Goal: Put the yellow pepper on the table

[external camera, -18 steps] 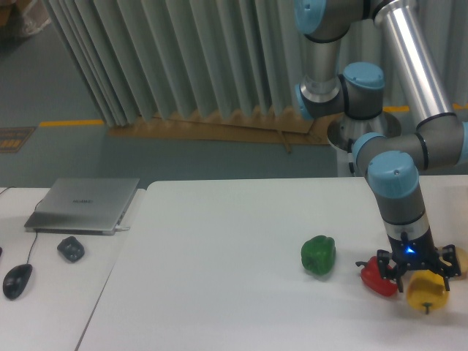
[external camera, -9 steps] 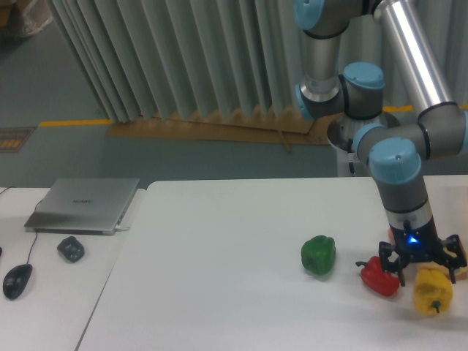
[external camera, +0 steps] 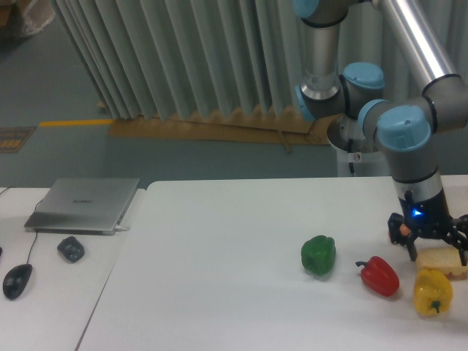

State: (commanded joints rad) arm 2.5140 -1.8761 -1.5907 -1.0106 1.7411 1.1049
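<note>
The yellow pepper (external camera: 432, 292) lies on the white table (external camera: 219, 278) near its right front edge, stem facing the camera. My gripper (external camera: 433, 247) hangs above and just behind it, apart from it, with its fingers spread open and holding nothing. A blue light shows on its wrist.
A red pepper (external camera: 380, 276) lies just left of the yellow one and a green pepper (external camera: 318, 255) further left. A pale bread-like block (external camera: 443, 260) sits under the gripper behind the yellow pepper. A laptop (external camera: 84, 205), a mouse (external camera: 17, 280) and a small dark object (external camera: 71, 248) lie on the left desk.
The gripper has let go of the yellow pepper, which now rests on the table, and has risen and moved back to the right.
</note>
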